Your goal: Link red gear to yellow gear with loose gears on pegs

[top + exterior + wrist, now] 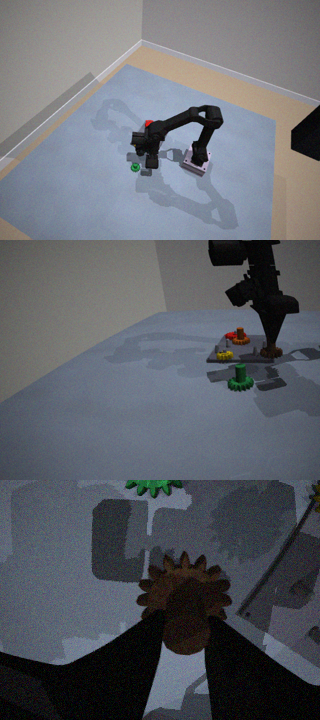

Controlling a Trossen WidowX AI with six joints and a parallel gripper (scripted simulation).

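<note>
My gripper (271, 342) (186, 622) is shut on the handle of the brown gear (271, 352) (185, 575) and holds it upright, a little above the table beside the grey board's (240, 360) (301, 555) front right corner in the exterior view. The red gear (149, 123) (229, 335) is at the board's back left. The orange gear (240, 341) stands on the board beside it; whether their teeth mesh is unclear. The yellow gear (224, 355) is at the front left. Several pegs, such as one peg (255, 351), are bare. The green gear (135, 167) (240, 384) (153, 486) stands on the table.
In the top view the arm hides most of the board, and the arm's base (196, 161) stands to the right. The green gear's tall handle stands up in front of the board in the exterior view. Arm shadows fall across the board and table.
</note>
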